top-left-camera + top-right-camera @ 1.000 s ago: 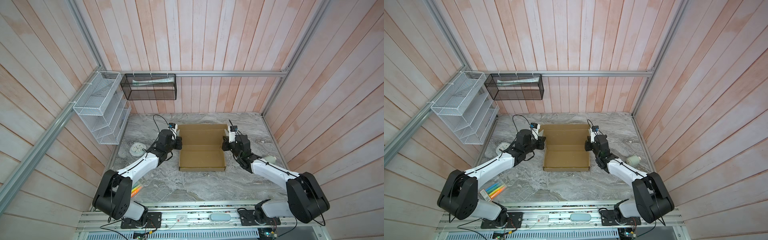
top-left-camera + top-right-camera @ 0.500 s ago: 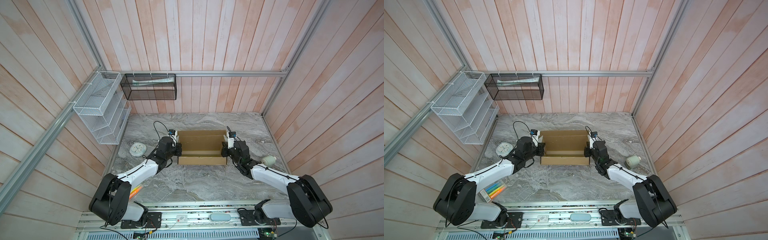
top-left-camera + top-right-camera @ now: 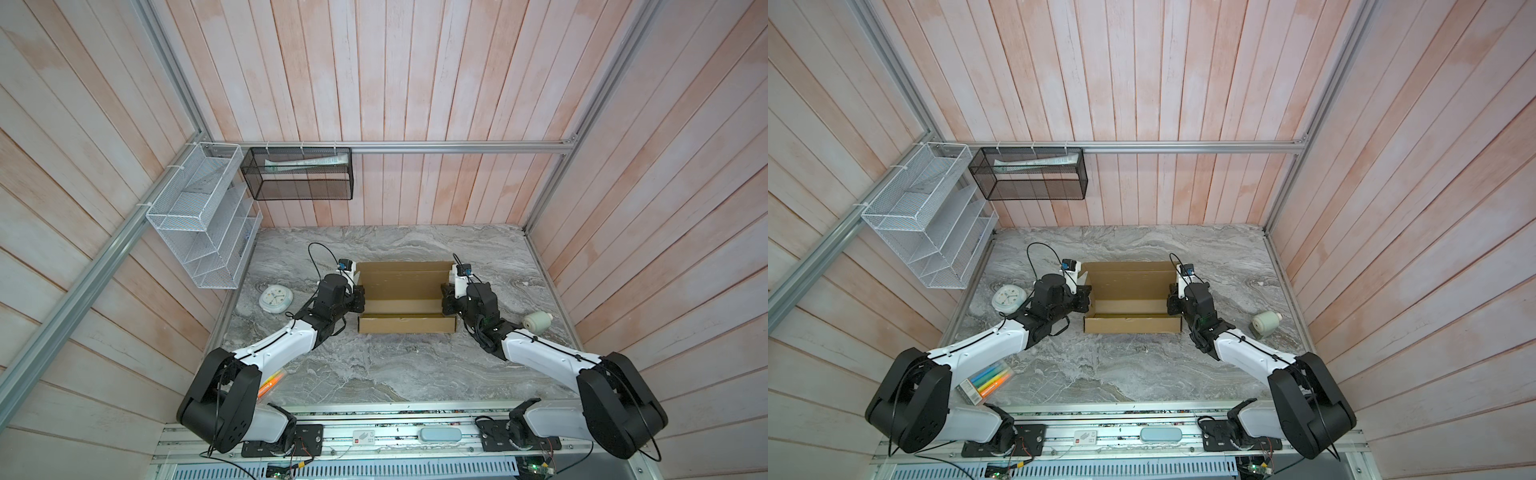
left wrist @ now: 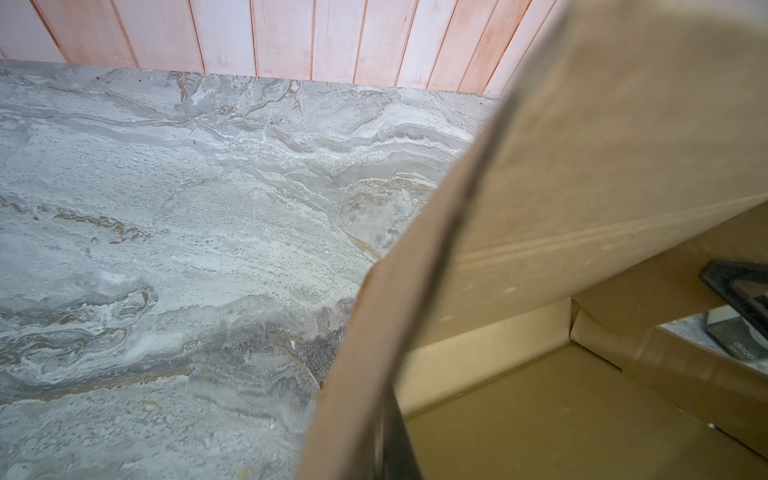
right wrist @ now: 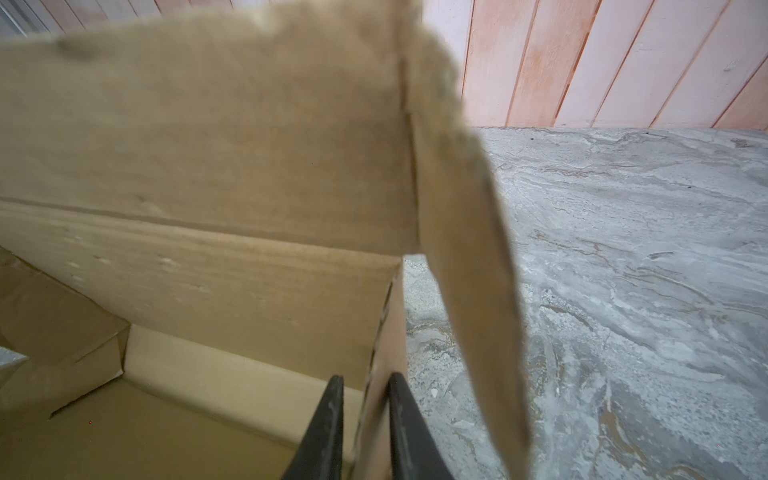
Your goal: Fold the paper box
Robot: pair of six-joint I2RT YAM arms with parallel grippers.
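Brown corrugated paper box (image 3: 403, 305) sits mid marble table (image 3: 374, 374), between the two arms, in both top views. I'd call it more than half done: it reads as a shallow tray, not a flat sheet.

- Front wall (image 3: 407, 324) is up, and both short side walls look upright.
- Lid panel (image 3: 401, 272) stands open off the back edge. The right wrist view shows its side ear (image 5: 469, 249) hanging loose outside the tray.
- Left gripper (image 3: 359, 301) is at the left side wall, jaws together and pinching that wall. The left wrist view shows one dark finger (image 4: 399, 449) tight against the cardboard.
- Right gripper (image 5: 363, 380) straddles the right side wall with its fingers (image 5: 330, 415) slightly apart. There is a sliver of gap on the inner side, so it is not clamping.

Left to do, my read: bring the lid down, then tuck the ears and front lip in. I can't tell whether the side walls are locked. Clock (image 3: 275, 300) sits well clear.
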